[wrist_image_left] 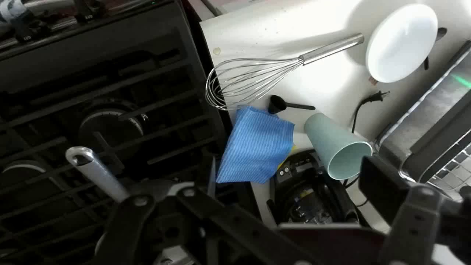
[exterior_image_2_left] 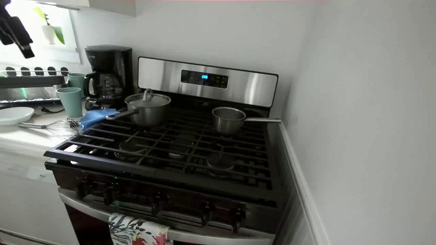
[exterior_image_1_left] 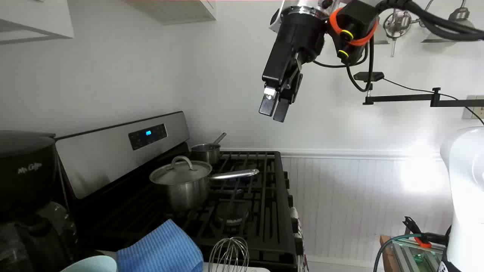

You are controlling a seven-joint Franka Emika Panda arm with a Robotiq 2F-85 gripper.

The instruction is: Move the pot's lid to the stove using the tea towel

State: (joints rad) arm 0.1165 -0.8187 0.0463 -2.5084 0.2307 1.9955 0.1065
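Pincer (exterior_image_1_left: 273, 113) hung high, jaws spread and empty; in an exterior view the lid (exterior_image_1_left: 178, 175) sat at eight o'clock from it, capping the pot (exterior_image_1_left: 188, 195), the tea towel (exterior_image_1_left: 162, 249) at seven. Fetching the towel seemed the step in hand, calling for a descent to pinch its edge.

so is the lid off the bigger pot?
No, in both exterior views the lid sits on top of the bigger pot, covering its mouth.

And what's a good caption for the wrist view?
Open gripper facing a blue towel, whisk and green cup by the stove.
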